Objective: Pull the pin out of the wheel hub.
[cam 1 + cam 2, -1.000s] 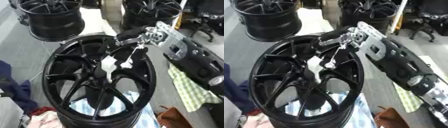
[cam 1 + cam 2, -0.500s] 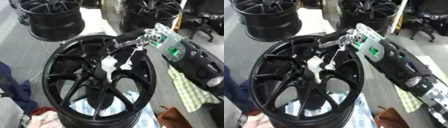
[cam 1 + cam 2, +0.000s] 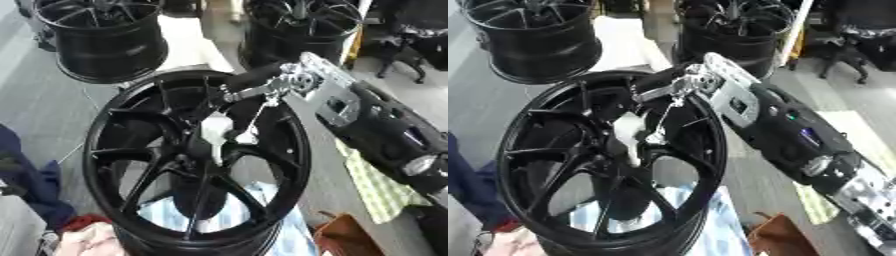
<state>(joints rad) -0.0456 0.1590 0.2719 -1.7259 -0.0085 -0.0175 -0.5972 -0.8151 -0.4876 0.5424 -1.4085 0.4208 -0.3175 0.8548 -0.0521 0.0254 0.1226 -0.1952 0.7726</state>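
Note:
A large black wheel hub [image 3: 114, 165] stands in the middle, its spokes facing me. A white pin [image 3: 213, 131] sits upright in its centre, and a small white piece [image 3: 248, 136] lies just to its right. A thin cord runs up from that piece to my right hand [image 3: 262, 86]. This hand reaches in from the right over the rim's upper right part, its dark fingers [image 3: 661, 77] pointing left and pinched on the cord's top end. My left hand shows in neither view.
Two more black wheels stand at the back left [image 3: 105, 35] and back right [image 3: 297, 25]. A green checked cloth [image 3: 376, 187] and a brown box [image 3: 350, 237] lie at the right. Blue cloth [image 3: 22, 172] hangs at the left edge; an office chair [image 3: 416, 45] stands far right.
My right wrist has turned slightly while the hand stays over the rim's upper right. The white pin remains in the hub's centre.

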